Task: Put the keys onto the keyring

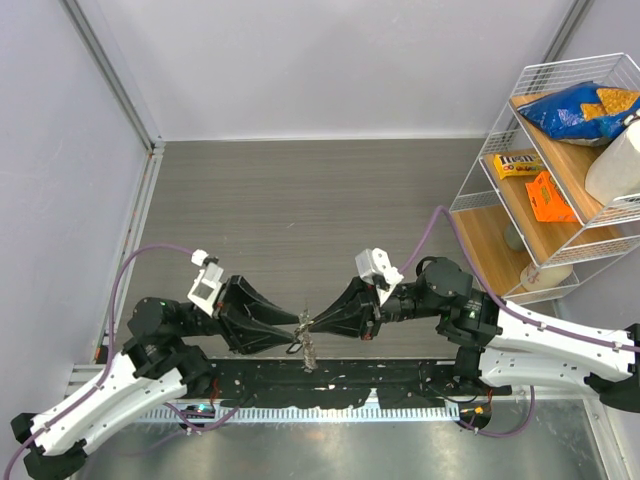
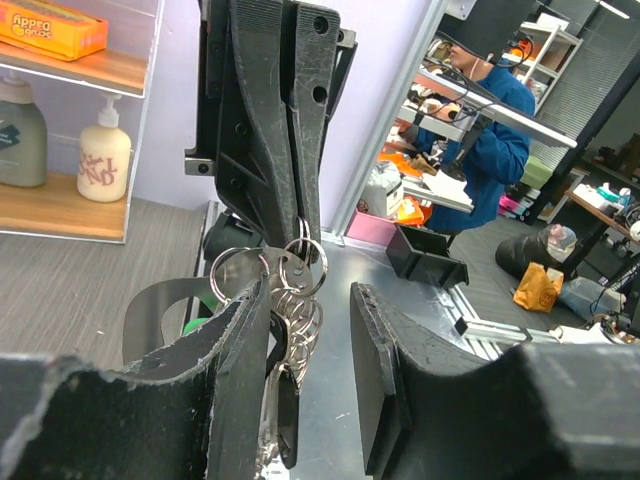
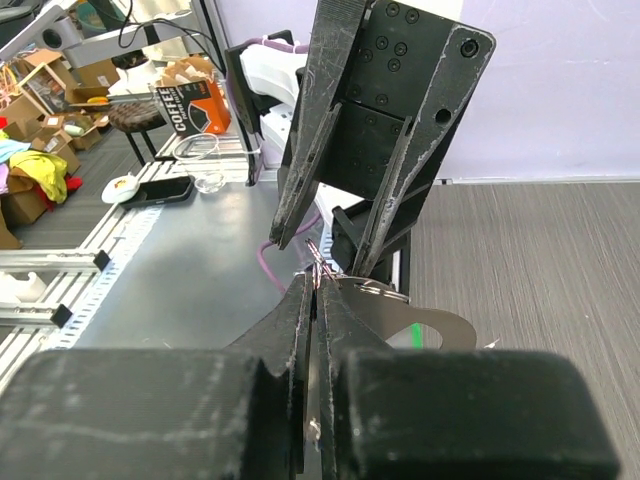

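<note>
Black grippers meet tip to tip, lower centre of top view, arms stretched inward; right gripper point(image 1: 313, 323) pinches keyring point(image 2: 292, 268), keys point(image 2: 286, 408) dangling; left gripper point(image 1: 296, 327) spread, holding nothing.

Grey wood-grain table top point(image 1: 300, 200). Along the near edge, a black perforated strip point(image 1: 400, 380) and, just below it, a white ribbed rail point(image 1: 300, 412). At the right edge, a white wire rack point(image 1: 575, 63) with 3 wooden shelves. On the top one, a blue snack bag point(image 1: 575, 108) beside a white container point(image 1: 618, 165). On the middle one, a yellow candy box point(image 1: 518, 165) and an orange packet point(image 1: 550, 198). On the lowest, a grey bottle point(image 2: 18, 135) next to a white pump bottle point(image 2: 103, 160).
</note>
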